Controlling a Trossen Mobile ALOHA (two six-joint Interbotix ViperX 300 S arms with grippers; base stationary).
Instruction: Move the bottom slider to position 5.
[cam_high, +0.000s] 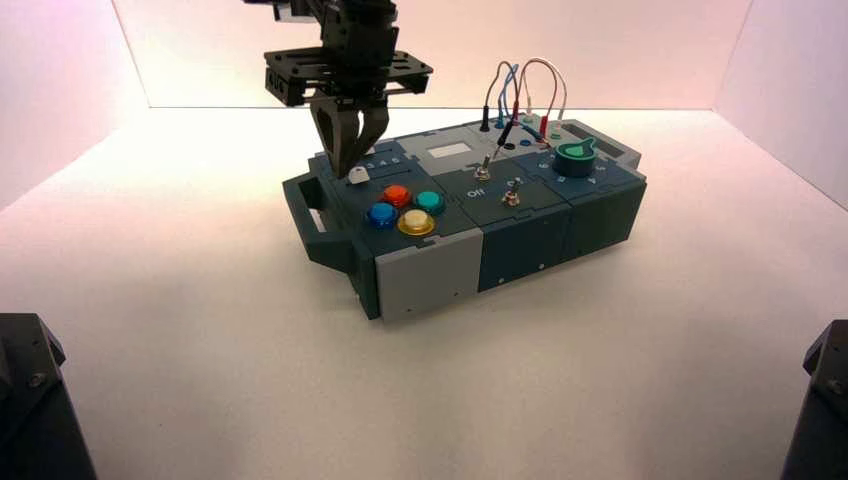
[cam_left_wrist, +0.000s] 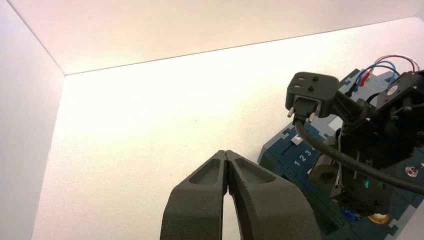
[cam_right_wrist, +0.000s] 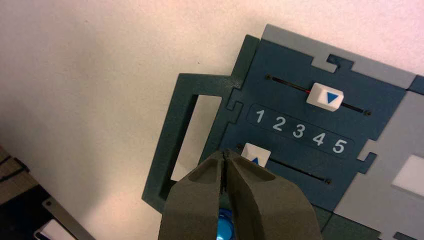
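The bottom slider (cam_right_wrist: 255, 154) is a small white knob with a blue triangle. In the right wrist view it sits at the end of its slot under digit 1. Position 5 (cam_right_wrist: 339, 146) ends the printed row 1 to 5, at the slot's far end. My right gripper (cam_right_wrist: 225, 154) is shut, with its tips right beside the knob on the box-handle side. From above, the right gripper (cam_high: 352, 172) hangs over the box's (cam_high: 520, 240) left end, tips at the knob (cam_high: 358, 175). My left gripper (cam_left_wrist: 226, 152) is shut on nothing, off to the box's side over bare table.
A second white slider (cam_right_wrist: 325, 96) sits near digit 4 in the other slot. Blue (cam_high: 381, 214), orange (cam_high: 397, 194), teal (cam_high: 430, 201) and yellow (cam_high: 416, 222) buttons lie beside the sliders. Toggle switches (cam_high: 482, 170), a green knob (cam_high: 575, 155) and looped wires (cam_high: 520, 95) stand farther right.
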